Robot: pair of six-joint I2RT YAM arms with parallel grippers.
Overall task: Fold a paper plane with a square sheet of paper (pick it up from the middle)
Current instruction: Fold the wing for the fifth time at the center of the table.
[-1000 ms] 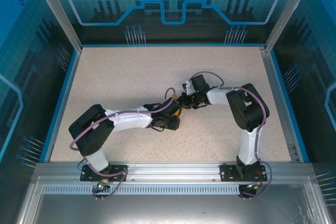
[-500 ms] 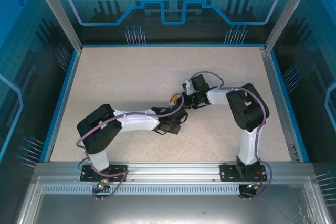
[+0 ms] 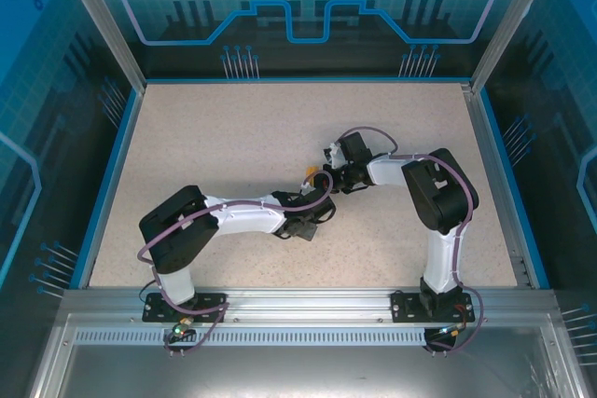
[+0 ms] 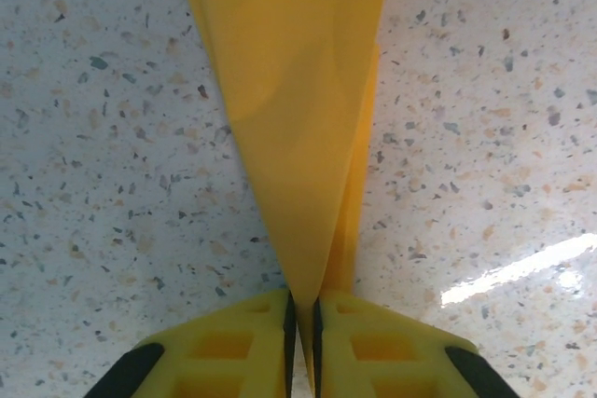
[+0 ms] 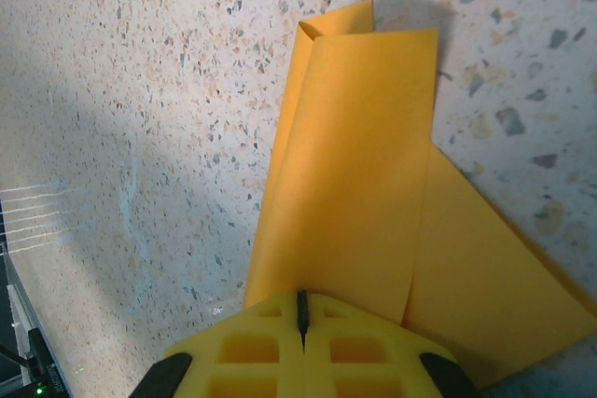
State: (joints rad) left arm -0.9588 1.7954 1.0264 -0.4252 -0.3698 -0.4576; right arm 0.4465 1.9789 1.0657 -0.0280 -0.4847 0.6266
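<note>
Two robot arms meet over the middle of a speckled table (image 3: 215, 137), both working on one orange paper plane (image 4: 298, 90)

The left gripper (image 4: 300, 309) has its yellow fingers (image 4: 233, 342) drawn almost together, with only a thin slit between them. They are closing around the narrow pointed end of the paper plane. From that point the paper rises straight ahead of the fingertips, standing on edge and widening steadily as it runs away from them. A second layer shows just behind the first on the right-hand side. Speckled tabletop lies to either side of the fingers.

The right gripper (image 5: 301, 309) is fully closed, and its two yellow fingers meet along a dark seam. The paper lies broad and flat directly in front of the tips and runs in beneath them. One long folded panel stretches ahead and ends in a small turned-over corner at the far end. A triangular wing spreads out to the right of the fingers. It is hard to tell from the wrist camera whether the closed tips are gripping a crease or only pressing on the sheet.

From above, the two grippers sit just beside each other, with a sliver of orange showing between them
</note>
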